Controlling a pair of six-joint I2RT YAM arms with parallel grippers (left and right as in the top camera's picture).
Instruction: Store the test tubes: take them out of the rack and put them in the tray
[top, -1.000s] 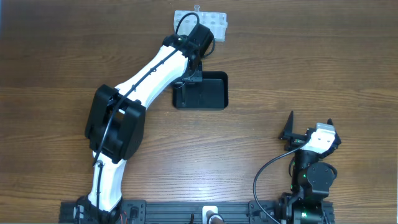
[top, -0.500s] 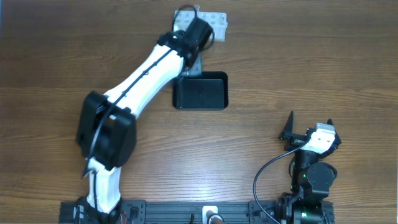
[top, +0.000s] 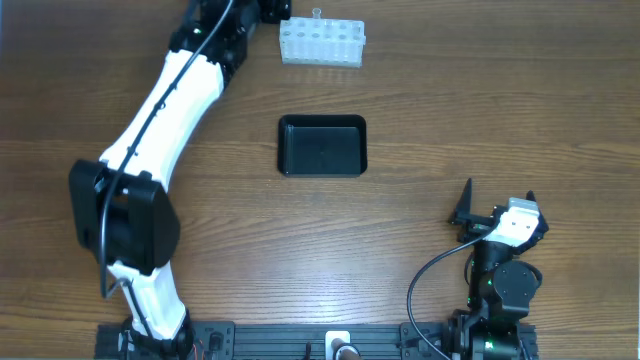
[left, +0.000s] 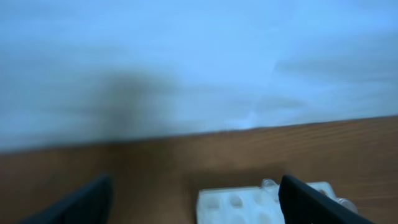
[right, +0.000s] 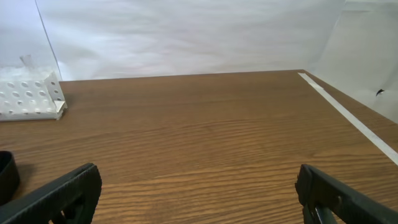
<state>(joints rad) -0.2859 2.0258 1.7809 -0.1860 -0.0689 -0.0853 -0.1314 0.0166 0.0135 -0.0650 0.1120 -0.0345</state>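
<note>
at the table's (top: 520, 90) far edge, just left of the white rack (top: 322, 44), the left gripper (left: 196, 190) hangs lifted with its fingers spread wide and nothing between them. in its wrist view the rack lies low between the two fingers. one clear test tube (top: 316, 13) stands upright in a hole along the rack's far side; whether other holes hold tubes i cannot tell. the step in hand looks like lining up for a pick. the next move calls for bringing the spread fingers down around that tube, closing on it, and lifting straight up so the light rack does not come along. nearer the arms' bases lies the black tray (top: 322, 150), apart from the rack, with no tube visible in it and nothing standing between the two. far right, the right gripper (top: 497, 197) sits near its own base, fingers spread, holding nothing.
</note>
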